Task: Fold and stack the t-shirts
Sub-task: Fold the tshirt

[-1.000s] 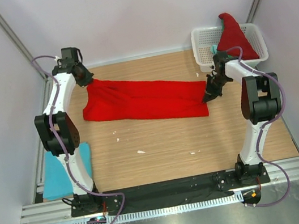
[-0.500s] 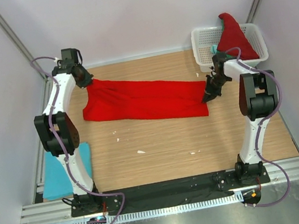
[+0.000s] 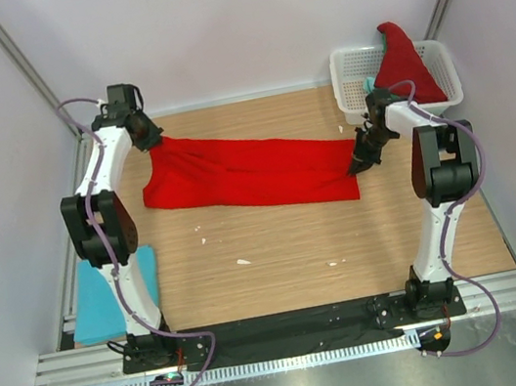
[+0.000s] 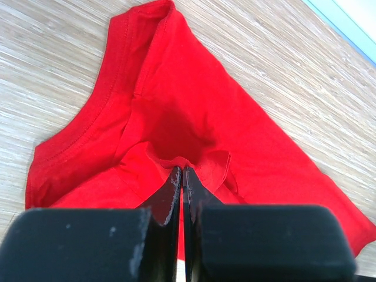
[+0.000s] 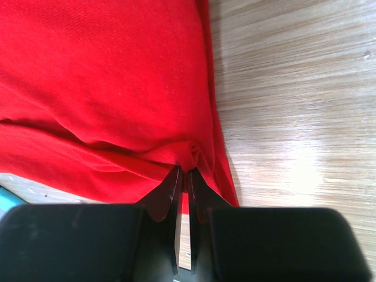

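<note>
A bright red cloth t-shirt lies stretched across the wooden worktop. The left claw is clamped on its far-left end, and the right claw is pinching its right edge. Only the overhead view shows the white lattice basket holding a second red shirt. Only the left wrist view shows the neckline.

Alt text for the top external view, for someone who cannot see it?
A red t-shirt lies stretched across the wooden table, its left end pinched by the left gripper, its right end by the right gripper. A white basket far right holds another red shirt; a light blue cloth lies beside the left arm.
</note>
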Motion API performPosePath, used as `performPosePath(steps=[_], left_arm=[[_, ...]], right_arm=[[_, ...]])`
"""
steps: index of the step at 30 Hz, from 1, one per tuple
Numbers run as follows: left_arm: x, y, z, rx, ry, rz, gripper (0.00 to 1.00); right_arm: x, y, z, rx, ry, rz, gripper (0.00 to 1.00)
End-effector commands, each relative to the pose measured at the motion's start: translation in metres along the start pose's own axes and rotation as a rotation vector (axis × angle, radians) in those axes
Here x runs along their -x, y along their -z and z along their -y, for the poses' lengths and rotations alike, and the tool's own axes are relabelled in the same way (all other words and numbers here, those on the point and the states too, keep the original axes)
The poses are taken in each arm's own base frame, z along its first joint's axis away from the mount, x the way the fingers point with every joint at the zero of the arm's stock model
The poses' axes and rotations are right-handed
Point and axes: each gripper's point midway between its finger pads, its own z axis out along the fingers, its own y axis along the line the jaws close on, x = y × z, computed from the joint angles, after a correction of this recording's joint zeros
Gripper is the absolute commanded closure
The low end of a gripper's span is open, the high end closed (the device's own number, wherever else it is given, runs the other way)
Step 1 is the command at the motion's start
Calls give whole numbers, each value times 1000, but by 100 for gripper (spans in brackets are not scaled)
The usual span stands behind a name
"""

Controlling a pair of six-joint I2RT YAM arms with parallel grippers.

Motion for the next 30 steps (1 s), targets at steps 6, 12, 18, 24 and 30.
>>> performPosePath(steps=[6,12,18,24,30], left_arm=[[29,6,14,-46,11,85,100],[26,-2,14,-42,15,73,100],[28,-16,29,-115,-40,61,95],[58,15,13,-3,-92,175,69],[28,42,-7,26,-101,117,50]], right_arm=[[13,3,-6,20,-8,29,86],[15,0,-5,20,-13,32,83],[24,8,-3,-10,-17,82,68],[27,38,2,-69,26,150,56],[-4,43,9,-46,31,145,45]])
